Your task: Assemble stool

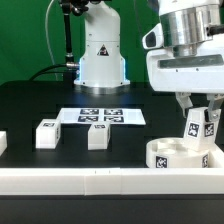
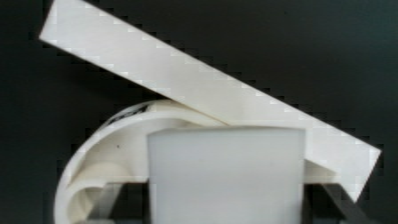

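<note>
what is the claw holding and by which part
A stool leg, gripped at its upper end by the claw.

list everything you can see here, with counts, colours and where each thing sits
seat: 1, white round disc, on the table at the exterior view's right, by the front rail
held leg: 1, white with black tags, in the gripper just above the seat, contact unclear
left loose leg: 1, white, tagged, on the table
middle loose leg: 1, white, in front of the marker board
marker board: 1, white with black tags, flat, centre
border rail: 1, white, along the near edge
cut-off white piece: 1, exterior view's left edge, unidentifiable
table: 1, black
arm base: 1, white, at the back
gripper: 1, closed on the held leg
</note>
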`<act>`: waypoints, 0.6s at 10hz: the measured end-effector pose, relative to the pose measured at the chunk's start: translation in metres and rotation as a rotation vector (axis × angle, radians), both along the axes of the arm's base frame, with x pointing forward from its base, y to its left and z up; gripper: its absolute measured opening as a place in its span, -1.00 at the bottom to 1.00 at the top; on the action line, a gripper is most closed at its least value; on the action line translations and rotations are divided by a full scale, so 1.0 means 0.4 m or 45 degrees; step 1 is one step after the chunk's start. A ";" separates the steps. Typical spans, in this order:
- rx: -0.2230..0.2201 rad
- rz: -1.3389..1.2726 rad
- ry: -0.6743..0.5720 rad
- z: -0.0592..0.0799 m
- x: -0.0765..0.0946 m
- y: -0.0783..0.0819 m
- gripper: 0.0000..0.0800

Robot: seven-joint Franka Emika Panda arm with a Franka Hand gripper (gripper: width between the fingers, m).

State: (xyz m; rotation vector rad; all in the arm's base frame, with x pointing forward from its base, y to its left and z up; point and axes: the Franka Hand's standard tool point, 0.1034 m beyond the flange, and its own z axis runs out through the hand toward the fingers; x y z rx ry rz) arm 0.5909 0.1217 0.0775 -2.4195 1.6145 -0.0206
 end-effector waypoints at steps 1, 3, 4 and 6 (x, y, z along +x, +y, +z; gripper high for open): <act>0.057 -0.183 -0.014 0.001 0.007 -0.013 -0.15; 0.140 -0.484 -0.055 0.002 0.008 -0.023 -0.15; 0.181 -0.623 -0.068 0.003 0.008 -0.026 -0.15; 0.239 -0.804 -0.072 0.004 0.007 -0.031 -0.15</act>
